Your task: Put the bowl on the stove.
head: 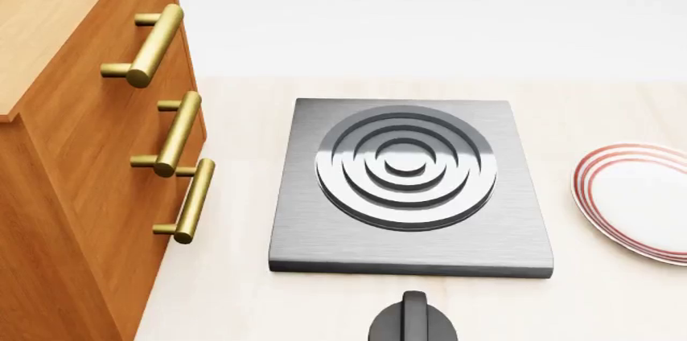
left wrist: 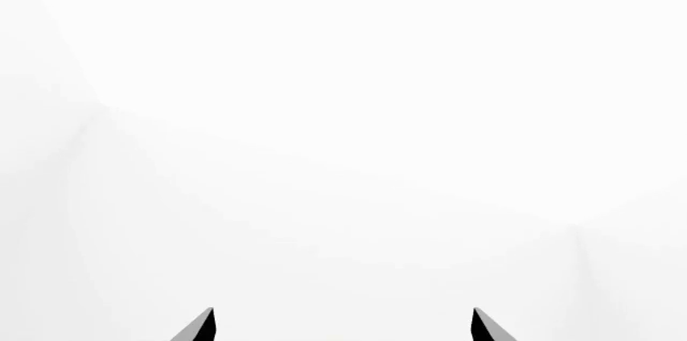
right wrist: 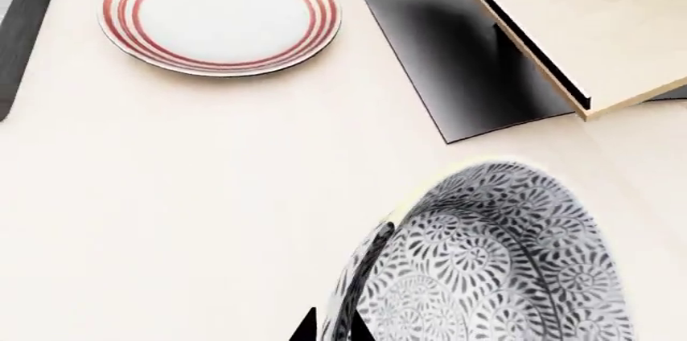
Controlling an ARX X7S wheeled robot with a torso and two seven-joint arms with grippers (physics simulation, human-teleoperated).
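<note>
Step in hand: carrying the bowl (right wrist: 504,269) to the stove (head: 408,188); placement not yet done. In the right wrist view the right gripper (right wrist: 333,330) has its fingers narrow on the bowl's rim, one tip either side of the wall; the bowl hangs tilted above the table (right wrist: 193,196), off the head view altogether. The left gripper (left wrist: 343,326) shows two finger tips set wide apart, nothing between them, facing blank white.

Stove: burner bare, nothing resting on it.

Next move, as judged: bring the bowl across over the burner rings, level it, lower, then release.

Surroundings: red-ringed plate (head: 639,200) just right of the stove, on the likely approach path; black knob (head: 413,321) at its near edge; wooden cabinet (head: 76,156) with brass handles to its left, clear of the path.
</note>
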